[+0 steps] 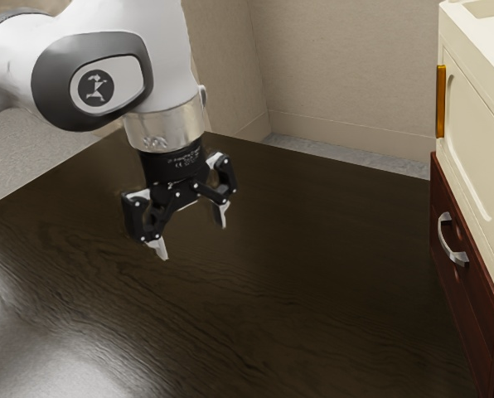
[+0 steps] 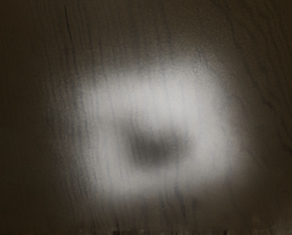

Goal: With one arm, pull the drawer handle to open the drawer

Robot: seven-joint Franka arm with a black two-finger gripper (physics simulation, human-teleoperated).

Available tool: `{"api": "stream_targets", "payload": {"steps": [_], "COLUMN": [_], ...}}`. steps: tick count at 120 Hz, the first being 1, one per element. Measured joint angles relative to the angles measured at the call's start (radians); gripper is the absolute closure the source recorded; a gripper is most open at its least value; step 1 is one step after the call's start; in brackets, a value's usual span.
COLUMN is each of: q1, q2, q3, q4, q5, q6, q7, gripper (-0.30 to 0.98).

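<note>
My gripper hangs over the dark wooden table in the exterior view, pointing down, its two fingers wide apart with nothing between them. Far off toward the exterior view's right stands a dark red-brown drawer with a curved silver handle on its front. The drawer front looks flush with its cabinet. A broad gap of table lies between my gripper and the handle.
A cream cabinet with an orange-gold handle sits on top of the red-brown drawer unit. The table has a dark grain; in the wrist view its surface carries a bright reflection. Beige walls stand behind.
</note>
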Motion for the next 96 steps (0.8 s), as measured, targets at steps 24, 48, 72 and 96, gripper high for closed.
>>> {"api": "stream_targets", "payload": {"steps": [24,48,72,96], "q1": [-0.031,-0.016,-0.017,-0.019], "q2": [0.132,0.254,0.313,0.379], "q3": [-0.033,-0.048,-0.075,-0.114], "q4": [0.069,0.182,0.239,0.302], "q5": [-0.034,-0.042,-0.043,-0.044], "q6": [0.140,0.209,0.244,0.285], "q7": [0.047,0.124,0.180,0.220], "gripper": [0.00,0.00,0.00,0.00]}}
